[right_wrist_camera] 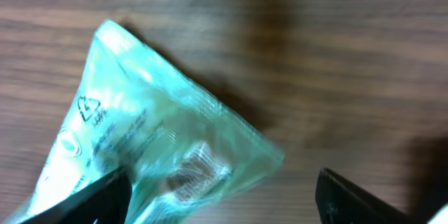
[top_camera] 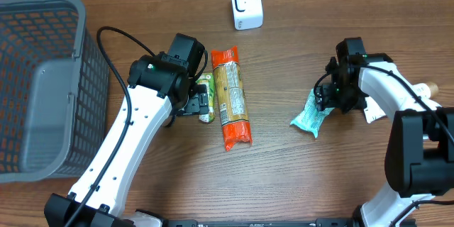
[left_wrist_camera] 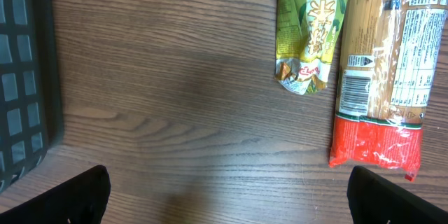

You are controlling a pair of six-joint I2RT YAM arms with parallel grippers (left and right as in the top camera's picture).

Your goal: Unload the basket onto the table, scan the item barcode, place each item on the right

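Note:
The item, a teal see-through packet [top_camera: 310, 117], lies on the wooden table just left of my right gripper [top_camera: 328, 99]. In the right wrist view the packet [right_wrist_camera: 147, 147] is blurred, with a recycling symbol showing on its left side. My right gripper [right_wrist_camera: 224, 199] is open, its fingers wide apart with the packet's corner loose between them. The white scanner [top_camera: 247, 5] stands at the back of the table. My left gripper [left_wrist_camera: 231, 203] is open over bare wood, and in the overhead view the left gripper [top_camera: 201, 103] sits beside two other packages.
A grey mesh basket [top_camera: 42, 78] fills the far left. A green tea packet [left_wrist_camera: 311, 31] and a long pasta package with orange ends [left_wrist_camera: 385, 77] lie side by side mid-table. A pale object [top_camera: 425, 89] sits at the right edge.

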